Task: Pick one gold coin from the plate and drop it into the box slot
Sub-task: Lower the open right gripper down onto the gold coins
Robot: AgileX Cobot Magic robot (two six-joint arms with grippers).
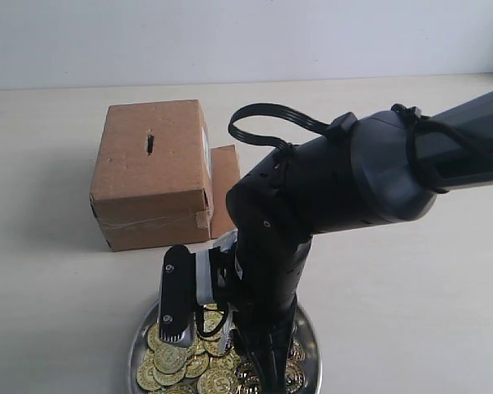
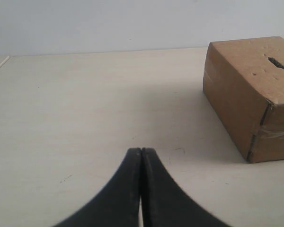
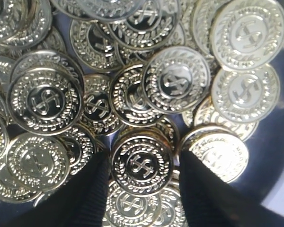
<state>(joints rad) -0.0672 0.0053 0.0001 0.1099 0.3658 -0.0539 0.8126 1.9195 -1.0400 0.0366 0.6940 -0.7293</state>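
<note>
The silver plate (image 1: 310,338) at the front holds a heap of gold coins (image 1: 171,359). My right gripper (image 3: 144,158) is down in the heap, open, its two black fingers (image 3: 87,189) straddling one gold coin (image 3: 141,165) that lies flat on top of others. A small gap shows on one side of that coin. The brown cardboard box (image 1: 152,176) stands behind the plate, with its dark slot (image 1: 149,144) on the top face. My left gripper (image 2: 141,150) is shut and empty, well above the bare table, with the box (image 2: 246,90) and its slot (image 2: 276,62) ahead to one side.
A loose cardboard flap (image 1: 224,185) sticks out from the box's right side. The right arm's bulky black body (image 1: 353,185) hangs over the plate and hides part of it. Bare plate bottom (image 3: 274,156) shows beside the coins.
</note>
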